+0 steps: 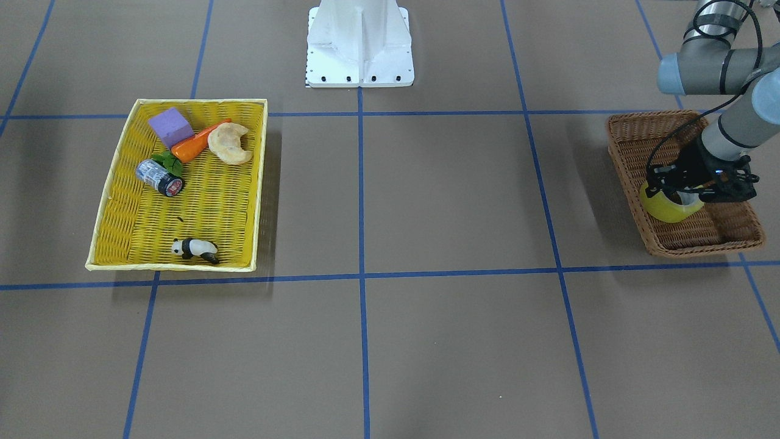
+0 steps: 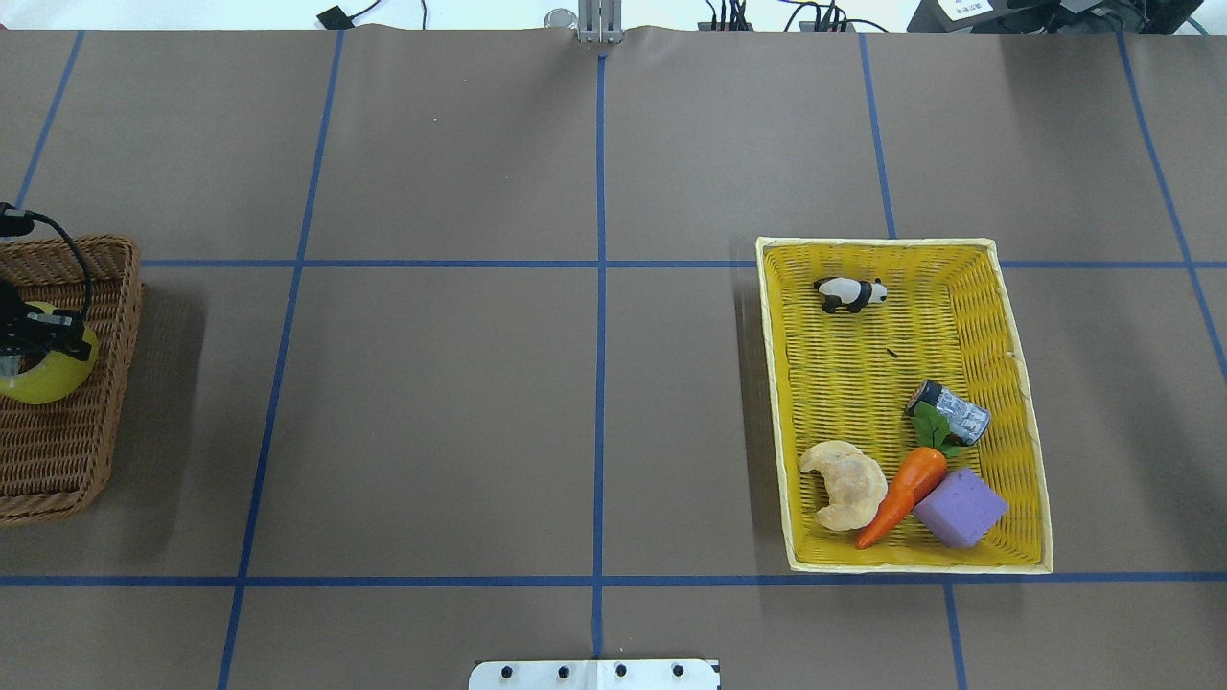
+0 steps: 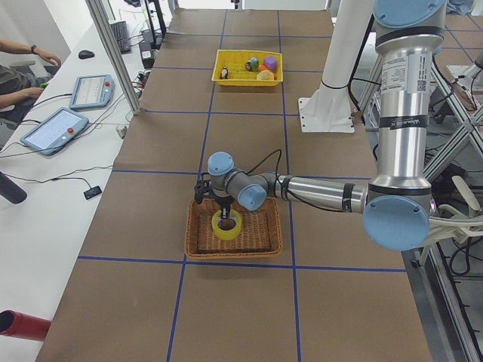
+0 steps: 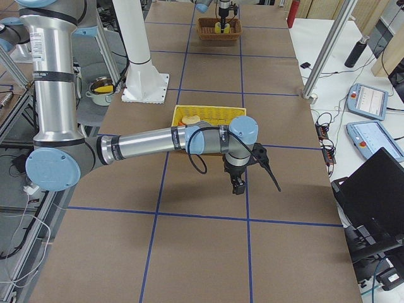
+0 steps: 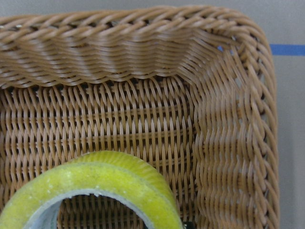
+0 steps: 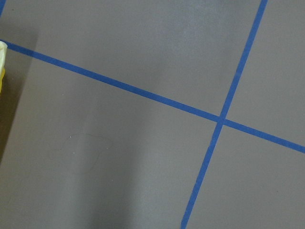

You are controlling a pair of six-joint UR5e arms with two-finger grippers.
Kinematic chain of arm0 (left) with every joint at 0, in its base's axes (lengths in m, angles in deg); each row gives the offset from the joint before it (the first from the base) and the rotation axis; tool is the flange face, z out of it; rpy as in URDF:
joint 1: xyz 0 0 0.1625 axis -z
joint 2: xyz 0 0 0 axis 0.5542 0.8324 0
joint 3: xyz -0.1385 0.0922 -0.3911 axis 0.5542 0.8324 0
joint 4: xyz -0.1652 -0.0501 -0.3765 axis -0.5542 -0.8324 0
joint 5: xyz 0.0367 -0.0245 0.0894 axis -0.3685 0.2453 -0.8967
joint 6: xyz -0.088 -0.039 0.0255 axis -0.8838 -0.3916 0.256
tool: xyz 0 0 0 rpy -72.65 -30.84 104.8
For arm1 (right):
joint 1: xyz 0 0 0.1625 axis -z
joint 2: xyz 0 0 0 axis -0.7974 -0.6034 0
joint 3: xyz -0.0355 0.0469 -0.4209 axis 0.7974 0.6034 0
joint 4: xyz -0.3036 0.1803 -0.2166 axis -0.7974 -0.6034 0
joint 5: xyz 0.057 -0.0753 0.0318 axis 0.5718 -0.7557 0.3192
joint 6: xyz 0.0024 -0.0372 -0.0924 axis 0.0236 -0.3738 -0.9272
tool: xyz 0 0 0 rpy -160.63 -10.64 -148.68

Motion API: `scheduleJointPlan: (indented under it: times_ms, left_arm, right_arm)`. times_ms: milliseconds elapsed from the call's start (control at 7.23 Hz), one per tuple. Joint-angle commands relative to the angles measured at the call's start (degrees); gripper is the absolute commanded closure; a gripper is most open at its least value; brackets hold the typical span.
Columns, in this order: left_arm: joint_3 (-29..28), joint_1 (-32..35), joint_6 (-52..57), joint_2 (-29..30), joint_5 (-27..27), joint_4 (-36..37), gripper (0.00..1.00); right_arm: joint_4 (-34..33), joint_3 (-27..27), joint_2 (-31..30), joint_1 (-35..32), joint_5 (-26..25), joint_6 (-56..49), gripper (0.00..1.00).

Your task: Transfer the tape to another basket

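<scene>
The yellow tape point(image 1: 664, 210) is inside the brown wicker basket point(image 1: 634, 125), tilted, close to the basket's wall. My left gripper point(image 1: 685, 194) reaches down into the basket and is opening to let go of the tape, one finger in its core. The overhead view shows the tape point(image 2: 48, 379) and the basket point(image 2: 115, 316) at the far left edge. The left wrist view shows the roll point(image 5: 95, 186) close up over the basket's weave point(image 5: 143, 28). My right gripper point(image 4: 237, 187) hangs over bare table beside the yellow tray; I cannot tell whether it is open or shut.
A shallow yellow woven tray point(image 2: 776, 383) lies on the robot's right side. It holds a toy panda point(image 2: 849, 293), a small grey can point(image 2: 951, 410), a carrot point(image 2: 906, 489), a croissant point(image 2: 844, 482) and a purple block point(image 2: 961, 508). The robot's white base point(image 1: 359, 49) stands mid-table.
</scene>
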State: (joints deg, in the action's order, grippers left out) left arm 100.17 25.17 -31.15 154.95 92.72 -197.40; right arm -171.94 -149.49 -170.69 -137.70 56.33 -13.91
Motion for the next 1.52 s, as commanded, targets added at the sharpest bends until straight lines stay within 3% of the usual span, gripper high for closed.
scheduleJointPlan:
  times_ms: [0,553,830,968,1106,1245,1383]
  left_arm:
    - [0.3,0.1,0.6,-0.4,0.0,0.0,0.46]
    - [4.4,7.8,3.7,-0.5,6.8,0.4,0.47]
    - [4.6,12.2,10.3,-0.6,7.2,0.4,0.45]
    - [4.2,15.5,17.0,-0.6,6.7,0.5,0.14]
    - [4.4,17.6,19.0,-0.5,4.8,1.9,0.01]
    - [4.2,19.6,20.1,-0.4,4.1,7.1,0.01]
    - [4.0,20.9,28.7,0.4,1.4,11.3,0.01]
  right_arm:
    - [0.0,0.0,0.4,0.0,0.1,0.0,0.0]
    - [0.0,0.3,1.3,0.0,0.2,0.8,0.0]
    - [-0.6,0.1,1.3,-0.7,-0.1,0.8,0.0]
    - [-2.4,0.2,1.3,-1.4,-1.3,0.6,0.0]
    - [-2.6,0.2,1.5,-1.5,-1.6,0.6,0.0]
    - [-2.6,0.7,1.6,-1.4,-2.5,0.6,0.0]
    - [-2.6,0.7,1.8,-1.4,-3.8,0.7,0.0]
